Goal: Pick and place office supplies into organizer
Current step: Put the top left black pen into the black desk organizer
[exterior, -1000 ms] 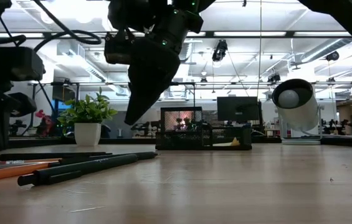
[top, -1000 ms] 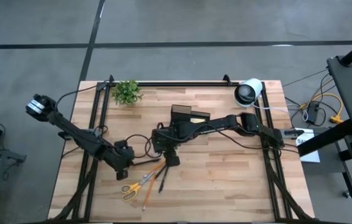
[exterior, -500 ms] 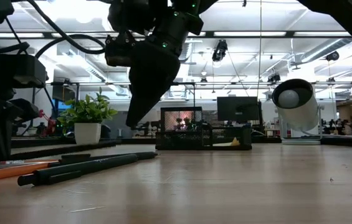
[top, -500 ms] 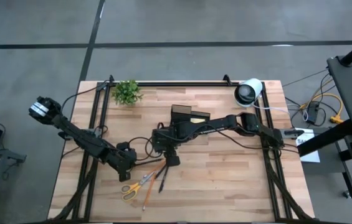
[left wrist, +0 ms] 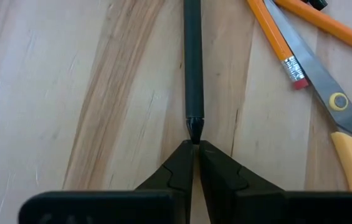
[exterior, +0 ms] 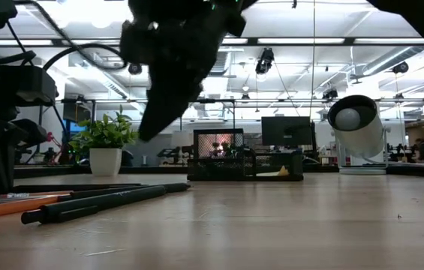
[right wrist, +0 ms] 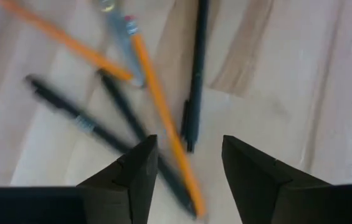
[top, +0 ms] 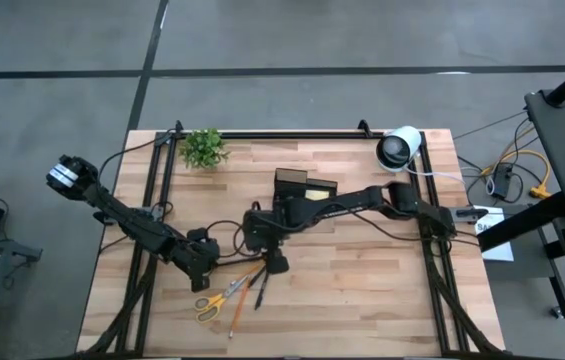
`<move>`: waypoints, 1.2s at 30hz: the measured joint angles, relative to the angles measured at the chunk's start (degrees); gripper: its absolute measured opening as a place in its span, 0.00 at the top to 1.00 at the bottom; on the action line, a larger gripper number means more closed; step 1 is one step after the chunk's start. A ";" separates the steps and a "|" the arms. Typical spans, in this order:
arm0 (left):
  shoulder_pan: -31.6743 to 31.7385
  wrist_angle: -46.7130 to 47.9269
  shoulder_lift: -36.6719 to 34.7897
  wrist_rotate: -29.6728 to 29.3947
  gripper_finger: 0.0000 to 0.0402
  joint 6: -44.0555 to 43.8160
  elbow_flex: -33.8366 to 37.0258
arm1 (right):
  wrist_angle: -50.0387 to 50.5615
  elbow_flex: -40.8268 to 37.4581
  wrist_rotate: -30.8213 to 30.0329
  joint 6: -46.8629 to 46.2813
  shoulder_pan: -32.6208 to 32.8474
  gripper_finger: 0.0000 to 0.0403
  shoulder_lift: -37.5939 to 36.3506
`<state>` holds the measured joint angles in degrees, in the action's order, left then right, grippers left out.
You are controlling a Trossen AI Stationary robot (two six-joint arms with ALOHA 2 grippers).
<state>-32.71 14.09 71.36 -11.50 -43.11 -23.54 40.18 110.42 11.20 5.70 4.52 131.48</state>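
Loose office supplies lie at the table's near left: yellow-handled scissors (top: 216,301), orange pencils (right wrist: 161,118) and dark pens (exterior: 106,201). The black mesh organizer (top: 296,185) stands farther back, mid-table. My left gripper (left wrist: 195,146) is shut low over the wood, its fingertips right at the pointed tip of one dark pen (left wrist: 192,68). My right gripper (right wrist: 188,149) hangs open above the pile, slanting down, with a pencil and pens below the gap between its fingers. My left gripper's shut fingertips (left wrist: 185,155) stand at the pen's pointed tip (left wrist: 194,129), coming along the pen's length and slanting down. I cannot tell whether they touch it. The pen lies flat on the table.
A small green plant (top: 203,147) stands at the far left and a big white-and-black lamp (top: 399,148) at the far right. Black frame rails (top: 152,200) run along both table sides. Bare wood (top: 362,290) lies at the near right.
My right gripper has tipped a little, its fingertips swinging toward the table's left over the pens and pencils; it is blurred with motion now. The supplies lie where they were.
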 joint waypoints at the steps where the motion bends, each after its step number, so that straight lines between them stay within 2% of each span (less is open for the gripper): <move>1: 0.00 -0.02 -0.27 -0.24 0.97 -0.02 -0.05 | -1.01 -0.07 -0.04 -1.03 -0.11 0.58 0.56; 9: 0.39 -1.94 0.44 -1.86 0.97 -0.01 0.29 | -2.27 -0.10 -0.19 -3.47 0.60 0.61 3.21; 15: 0.48 -5.84 3.85 -2.72 0.97 -0.08 0.34 | -3.37 -0.29 -1.17 -5.76 1.62 0.63 5.19; 23: 0.50 -11.07 6.26 -2.89 0.97 -0.06 0.19 | -5.22 -2.48 -7.91 -6.90 2.49 0.67 6.08; 29: 0.50 -12.57 6.08 -2.73 0.97 -0.08 0.06 | -5.52 -2.95 -7.96 -8.05 1.94 0.78 6.20; 36: 0.46 -11.54 2.69 -2.80 0.97 -0.04 -0.08 | -5.84 -4.95 -7.87 -6.92 1.91 0.93 6.09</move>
<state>-32.25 2.55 74.05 -14.30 -43.16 -23.62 34.34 105.46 3.33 -1.22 6.42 137.58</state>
